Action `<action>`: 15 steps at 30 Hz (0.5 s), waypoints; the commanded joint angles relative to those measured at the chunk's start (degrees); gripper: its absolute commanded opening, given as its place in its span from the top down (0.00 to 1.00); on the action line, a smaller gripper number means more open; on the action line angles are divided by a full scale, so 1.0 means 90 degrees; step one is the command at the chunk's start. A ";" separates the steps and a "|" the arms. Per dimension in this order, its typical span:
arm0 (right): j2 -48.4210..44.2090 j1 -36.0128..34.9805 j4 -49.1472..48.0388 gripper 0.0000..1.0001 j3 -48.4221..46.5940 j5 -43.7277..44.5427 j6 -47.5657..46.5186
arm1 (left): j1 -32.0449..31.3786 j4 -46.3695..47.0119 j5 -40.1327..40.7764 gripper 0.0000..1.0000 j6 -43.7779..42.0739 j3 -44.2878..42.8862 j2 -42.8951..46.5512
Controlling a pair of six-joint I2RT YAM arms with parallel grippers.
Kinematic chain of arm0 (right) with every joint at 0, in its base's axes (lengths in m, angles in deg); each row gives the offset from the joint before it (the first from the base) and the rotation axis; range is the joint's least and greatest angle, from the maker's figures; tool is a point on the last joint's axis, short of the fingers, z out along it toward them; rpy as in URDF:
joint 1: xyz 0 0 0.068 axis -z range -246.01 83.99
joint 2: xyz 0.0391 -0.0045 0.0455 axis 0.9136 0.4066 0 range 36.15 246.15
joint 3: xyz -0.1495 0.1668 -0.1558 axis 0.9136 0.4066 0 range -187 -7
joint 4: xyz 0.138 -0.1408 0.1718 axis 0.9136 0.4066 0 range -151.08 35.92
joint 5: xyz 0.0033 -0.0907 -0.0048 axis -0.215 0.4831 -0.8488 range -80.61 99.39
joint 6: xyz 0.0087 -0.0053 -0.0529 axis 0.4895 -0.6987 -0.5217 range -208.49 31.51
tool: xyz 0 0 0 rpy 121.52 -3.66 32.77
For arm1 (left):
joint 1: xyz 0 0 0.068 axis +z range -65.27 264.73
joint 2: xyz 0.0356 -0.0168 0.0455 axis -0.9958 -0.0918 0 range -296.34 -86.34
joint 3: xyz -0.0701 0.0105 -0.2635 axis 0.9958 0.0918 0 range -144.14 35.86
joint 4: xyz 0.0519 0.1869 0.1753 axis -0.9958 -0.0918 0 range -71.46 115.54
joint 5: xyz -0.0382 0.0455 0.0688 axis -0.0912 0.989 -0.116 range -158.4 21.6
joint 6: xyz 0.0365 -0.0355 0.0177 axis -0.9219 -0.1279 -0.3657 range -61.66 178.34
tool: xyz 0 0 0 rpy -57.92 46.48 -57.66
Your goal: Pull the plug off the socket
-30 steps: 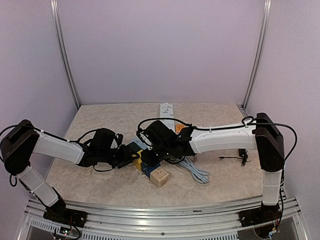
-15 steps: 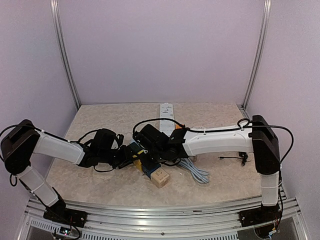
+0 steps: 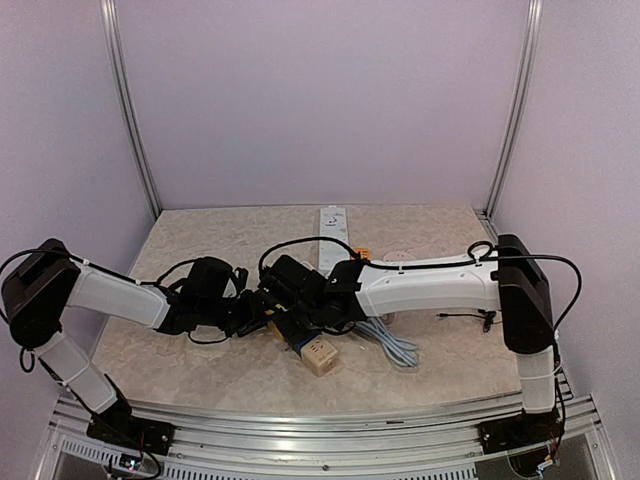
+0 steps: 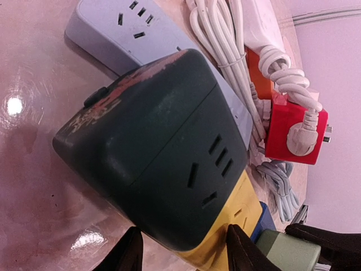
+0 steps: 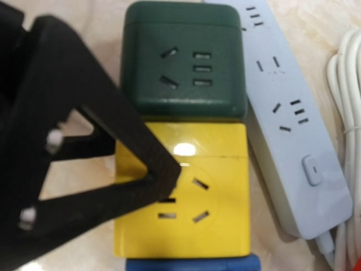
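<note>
Partly open, the left fingers (image 4: 131, 254) are at the yellow cube. One of the right fingers (image 5: 135, 147) rests its tip on the yellow cube (image 5: 208, 226); its mate is hidden, so I cannot tell the grip. The green cube socket, yellow cube, blue cube (image 5: 192, 264) and tan cube (image 3: 320, 355) sit plugged end to end mid-desk (image 3: 200, 240), just beside the grey power strip (image 5: 287, 141).

Plain lavender walls (image 3: 320, 100), joined at the corners by aluminium uprights (image 3: 128, 110), enclose a beige marbled tabletop (image 3: 200, 235) under even light.

Light was bright and even from above; glare spots shone on the table (image 4: 14, 105) and yellow cube (image 5: 183, 149); wrist close-ups looked slightly soft.
</note>
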 commanded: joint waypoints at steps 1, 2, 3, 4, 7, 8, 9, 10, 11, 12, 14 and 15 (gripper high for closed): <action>0.0137 -0.0084 0.0114 1.00 -0.0061 -0.0037 -0.0112 | -0.0102 -0.0521 0.0074 0.51 -0.0079 0.0034 -0.0262; 0.0103 -0.0065 0.0052 1.00 -0.0021 -0.0130 -0.0086 | -0.0102 -0.0522 0.0081 0.51 -0.0077 0.0037 -0.0254; 0.0059 -0.0043 -0.0035 1.00 0.0047 -0.0230 -0.0057 | -0.0102 -0.0529 0.0081 0.52 -0.0081 0.0038 -0.0253; 0.0003 -0.0007 -0.0142 1.00 0.0129 -0.0376 -0.0002 | -0.0102 -0.0531 0.0080 0.52 -0.0083 0.0039 -0.0253; -0.0233 0.0172 -0.0569 1.00 0.0510 -0.0880 0.0166 | -0.0107 -0.0532 0.0089 0.52 -0.0079 0.0048 -0.0243; -0.0372 0.0246 -0.0726 1.00 0.0654 -0.1052 0.0226 | -0.0111 -0.0540 0.0103 0.52 -0.0072 0.0048 -0.0243; -0.0464 0.0348 -0.0897 1.00 0.0810 -0.1310 0.0293 | -0.0112 -0.0541 0.0103 0.52 -0.0078 0.0051 -0.0234; -0.0561 0.0438 -0.1065 1.00 0.0982 -0.1516 0.0366 | -0.0112 -0.0541 0.0112 0.52 -0.0088 0.0049 -0.0226; -0.0642 0.0526 -0.1263 1.00 0.1145 -0.1729 0.0444 | -0.0112 -0.0541 0.0101 0.52 -0.0088 0.0048 -0.0224; -0.0730 0.0621 -0.1429 1.00 0.1316 -0.1930 0.0512 | -0.0112 -0.0550 0.0107 0.52 -0.0094 0.0044 -0.0232; -0.0869 0.0754 -0.1704 1.00 0.1601 -0.2176 0.0631 | -0.0112 -0.0560 0.0108 0.52 -0.0095 0.0039 -0.0233; -0.0891 0.0786 -0.1720 1.00 0.1644 -0.2199 0.0637 | -0.0112 -0.0561 0.0114 0.52 -0.0090 0.0039 -0.0233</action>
